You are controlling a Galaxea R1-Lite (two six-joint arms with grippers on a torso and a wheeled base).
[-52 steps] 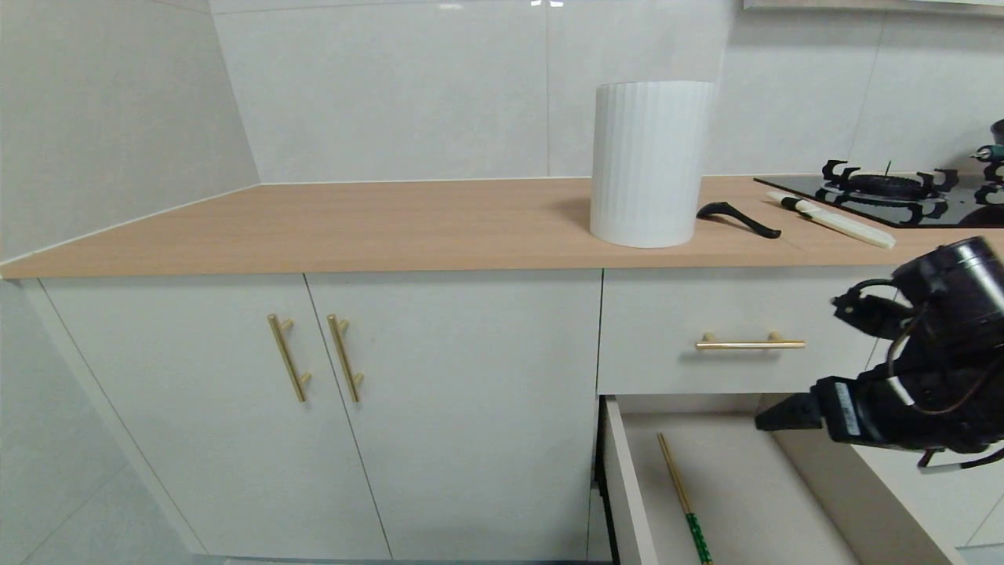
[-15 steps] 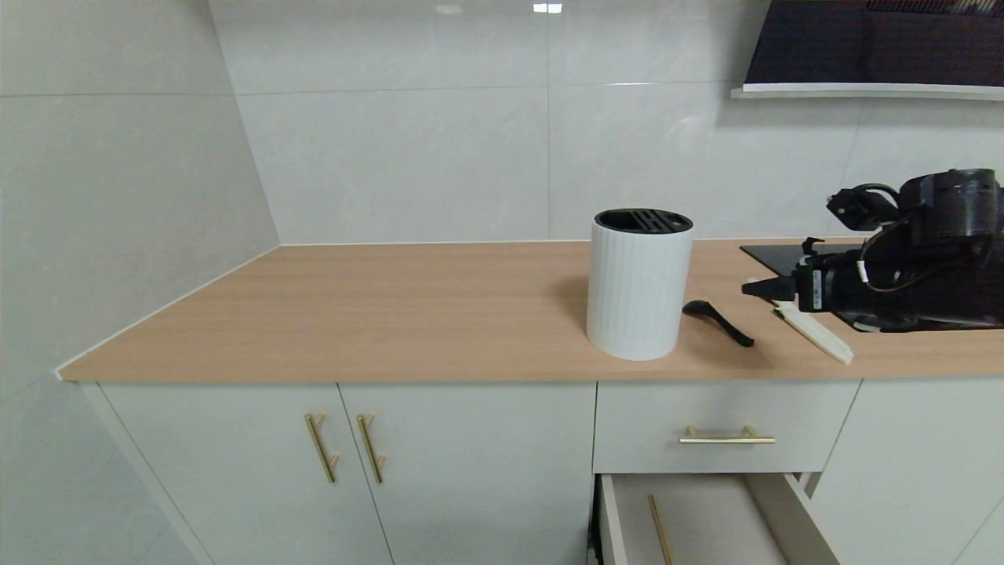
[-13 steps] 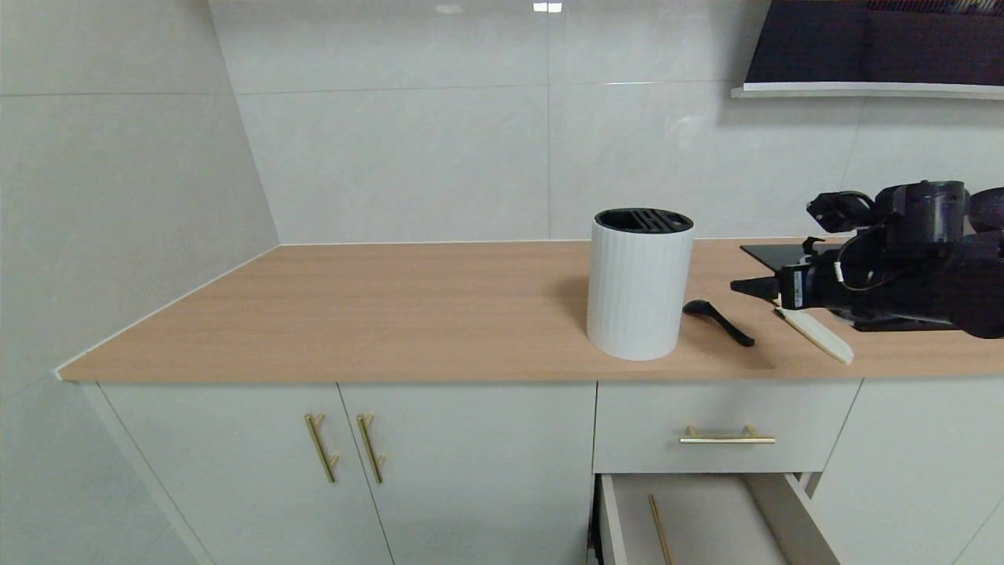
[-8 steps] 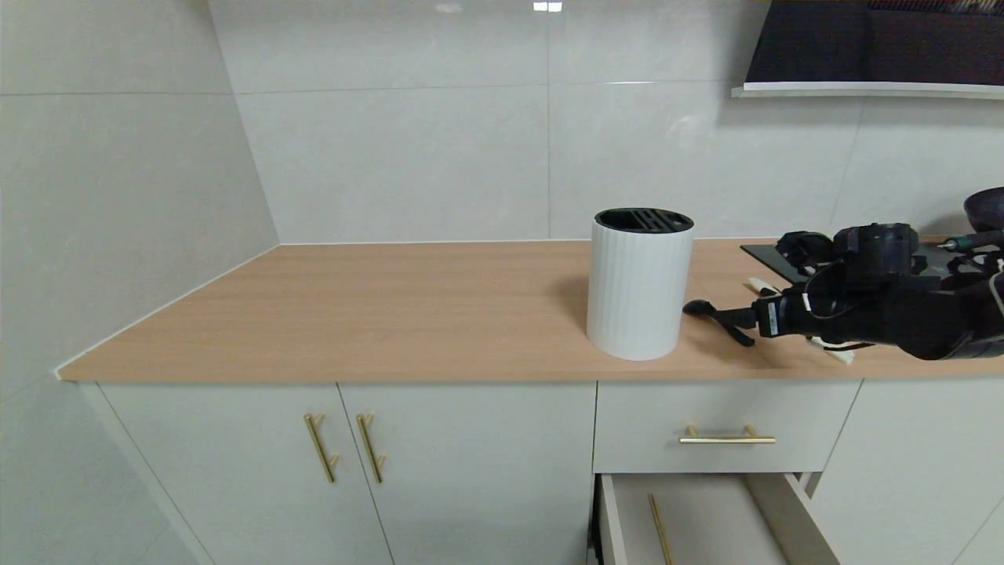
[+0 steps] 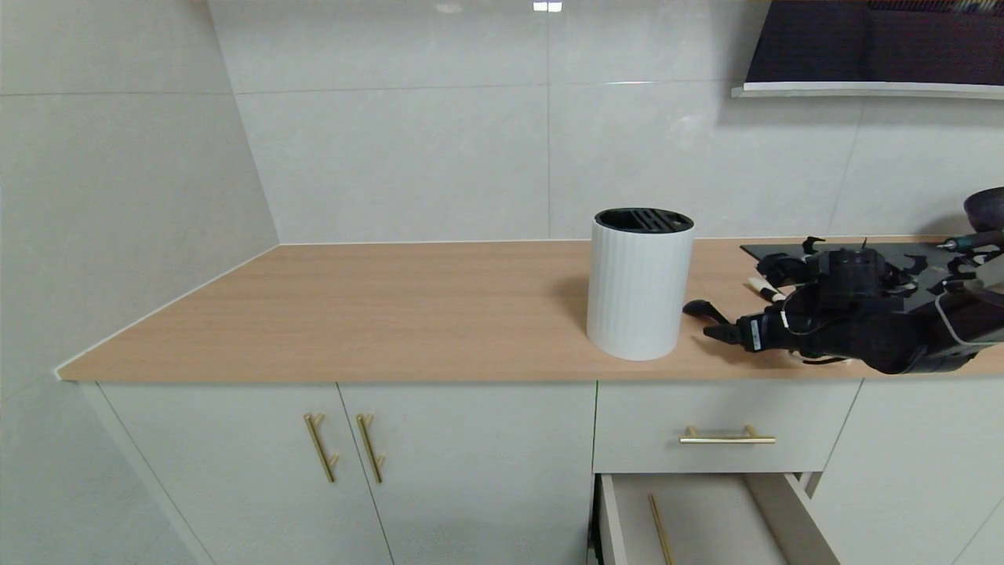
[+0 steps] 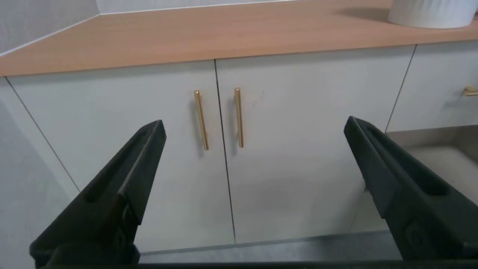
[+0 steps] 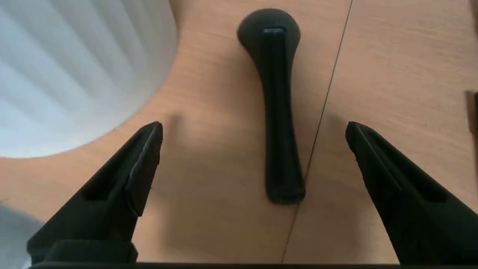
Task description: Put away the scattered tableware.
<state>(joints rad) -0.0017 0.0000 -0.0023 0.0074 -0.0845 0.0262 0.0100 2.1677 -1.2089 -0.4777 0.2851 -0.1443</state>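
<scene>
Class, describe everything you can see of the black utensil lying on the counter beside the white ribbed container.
The black utensil is a single matte, plastic-looking piece with a rounded head that narrows into a straight handle with a ridge along it. It lies flat on the wooden countertop, and its handle end rests over a seam in the wood. It is near the white ribbed container but not touching it. The open right gripper hovers above, with a finger on either side, not touching it.

on our worktop (image 5: 392, 306) we see a white ribbed holder (image 5: 639, 298) standing upright, a black spoon (image 5: 700, 308) just beside it, and our right gripper (image 5: 725, 333), jaws low at its handle. below, an open drawer (image 5: 616, 519) holds a chopstick (image 5: 659, 527).
</scene>
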